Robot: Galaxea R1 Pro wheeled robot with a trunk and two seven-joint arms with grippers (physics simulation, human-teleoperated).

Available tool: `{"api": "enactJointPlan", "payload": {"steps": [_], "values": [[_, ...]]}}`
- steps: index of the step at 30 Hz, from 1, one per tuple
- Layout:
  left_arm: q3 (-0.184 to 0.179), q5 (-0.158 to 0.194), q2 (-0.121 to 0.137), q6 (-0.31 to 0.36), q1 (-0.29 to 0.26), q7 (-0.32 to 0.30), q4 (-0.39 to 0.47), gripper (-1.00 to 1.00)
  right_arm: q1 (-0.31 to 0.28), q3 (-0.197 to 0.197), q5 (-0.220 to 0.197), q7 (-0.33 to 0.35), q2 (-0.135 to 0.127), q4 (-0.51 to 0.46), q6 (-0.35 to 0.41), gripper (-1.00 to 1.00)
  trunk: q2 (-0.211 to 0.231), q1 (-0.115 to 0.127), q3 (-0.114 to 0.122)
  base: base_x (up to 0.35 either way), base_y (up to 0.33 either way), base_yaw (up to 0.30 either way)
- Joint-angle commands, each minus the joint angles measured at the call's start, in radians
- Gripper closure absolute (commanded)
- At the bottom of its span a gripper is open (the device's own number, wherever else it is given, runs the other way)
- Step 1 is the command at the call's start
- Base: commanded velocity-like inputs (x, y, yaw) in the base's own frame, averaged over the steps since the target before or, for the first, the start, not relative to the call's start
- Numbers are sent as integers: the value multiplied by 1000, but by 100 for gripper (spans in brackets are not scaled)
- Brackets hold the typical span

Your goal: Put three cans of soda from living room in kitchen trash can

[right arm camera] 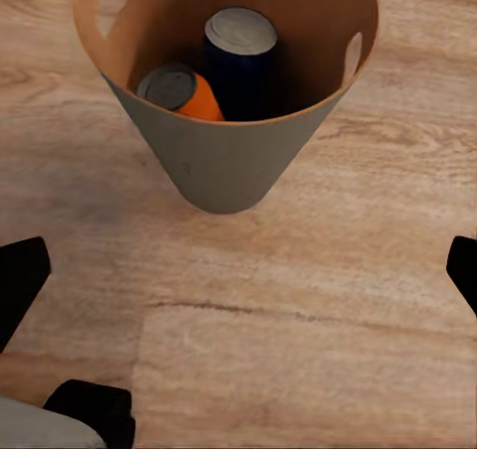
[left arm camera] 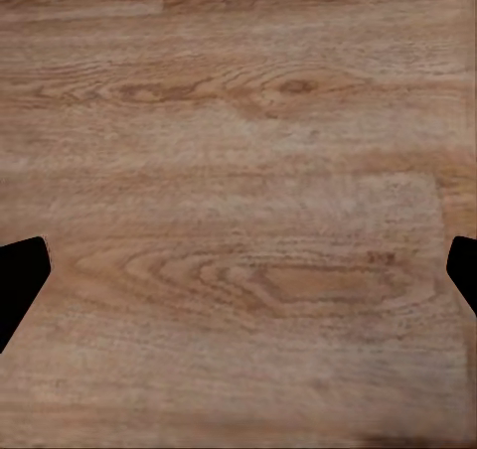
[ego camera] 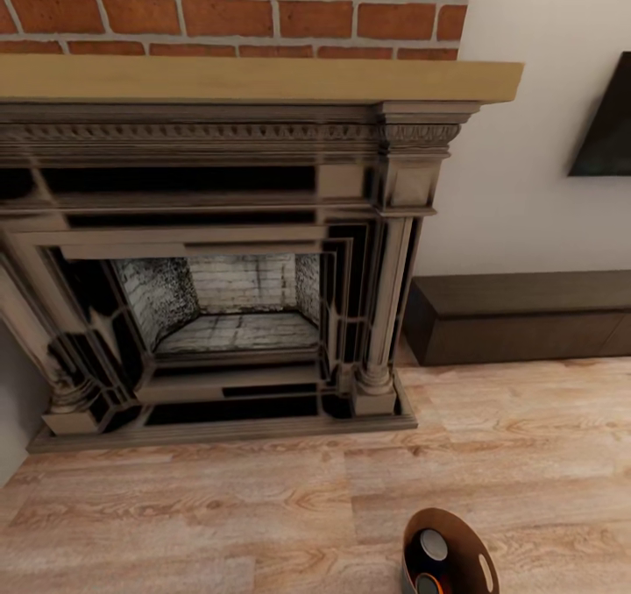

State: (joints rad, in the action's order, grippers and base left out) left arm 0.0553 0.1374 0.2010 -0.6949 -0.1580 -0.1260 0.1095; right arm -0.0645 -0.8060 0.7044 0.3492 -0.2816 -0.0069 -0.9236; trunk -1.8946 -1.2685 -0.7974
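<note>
A: Where's the tash can (right arm camera: 231, 161) relative to the right pincer (right arm camera: 238, 270)?

B: Straight ahead of it on the wood plank floor (right arm camera: 298, 350), standing upright, apart from both fingertips. Right fingers (right arm camera: 20, 275) are spread wide, one dark tip at each edge of the wrist view, nothing between them.

A: Contents?

B: Dark blue can (right arm camera: 241, 57) upright inside, silver top facing the camera. Orange can (right arm camera: 184, 93) leaning just beside it, looks to be touching. Can't make out a third one. Coppery inside, grey outside, handle slots (right arm camera: 352, 57) cut near the rim on the left and right sides.

A: Head cam agree?

B: Yes. Bin (ego camera: 449, 552) sits at the lower edge of the head view with the blue can (ego camera: 431, 545) and a sliver of orange (ego camera: 429, 583) below it.

A: Left pincer (left arm camera: 238, 270)?

B: Also spread apart, empty, hanging over bare floor planks (left arm camera: 238, 171).

A: Surroundings?

B: Living room. Fireplace (ego camera: 219, 261) with red brick (ego camera: 237, 7) above a wood mantel (ego camera: 254, 79), well beyond the bin. Low dark bench (ego camera: 517, 315) against the wall beside it, corner of the wall television (ego camera: 605, 130) above that.
</note>
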Motion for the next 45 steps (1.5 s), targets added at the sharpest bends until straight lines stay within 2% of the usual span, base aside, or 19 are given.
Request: {"api": "enactJointPlan", "payload": {"steps": [1, 3, 7, 9, 10, 11, 14, 22, 25, 27, 31, 35, 45], "values": [[0, 0, 0, -14, 11, 0, -6, -100, 1, -1, 0, 0, 2, 15, -2, -100, 7, 4, 3, 0, 0, 0], [0, 0, 0, -26, 21, -1, -22, -100, 6, -1, -1, -3, 6, 30, -1, -100, 21, 12, 10, 0, 0, 0], [0, -1, -1, -34, 29, -1, -46, -100, 11, -1, 0, -65, 28, 41, 26, -100, 49, 27, 22, 0, 0, 0], [0, -1, -1, -36, 36, -1, -54, -100, 12, 0, 1, -97, 35, 43, 60, -100, 63, 35, 28, 0, 0, 0], [0, -3, -1, -36, 47, -1, -63, -100, 13, 1, 3, -130, 42, 44, 121, -100, 70, 38, 31, 0, 0, 0], [-1, -4, -1, -35, 50, -1, -67, -100, 13, 2, 4, -137, 44, 45, 138, -100, 77, 42, 35, 0, 0, 0], [-1, -5, -2, -35, 57, -1, -80, -100, 13, 3, 4, -148, 49, 45, 168, -100, 98, 54, 44, 0, 0, 0], [0, -7, -14, -26, 91, 0, -113, -100, 15, 7, 6, -176, 85, 45, 335, -100, 154, 84, 69, 0, 0, 0], [0, -7, -14, -21, 93, 0, -115, -100, 15, 8, 6, -178, 91, 44, 369, -100, 175, 96, 78, 0, 0, 0], [0, -5, -15, 9, 116, 1, -116, -100, 15, 7, 5, -181, 97, 45, 410, -100, 189, 104, 85, 0, 0, 0], [2, -2, -16, 21, 137, 3, -117, -100, 15, 6, 4, -184, 105, 45, 470, -100, 217, 119, 97, 0, 0, 0], [5, -1, -16, 26, 146, 6, -117, -100, 15, 5, 0, -189, 110, 45, 499, -100, 245, 134, 110, 0, 0, 0], [7, -1, -33, 57, 163, 11, -117, -100, 17, 4, -3, -271, 134, 45, 520, -100, 315, 173, 141, 0, 0, 0]]}}
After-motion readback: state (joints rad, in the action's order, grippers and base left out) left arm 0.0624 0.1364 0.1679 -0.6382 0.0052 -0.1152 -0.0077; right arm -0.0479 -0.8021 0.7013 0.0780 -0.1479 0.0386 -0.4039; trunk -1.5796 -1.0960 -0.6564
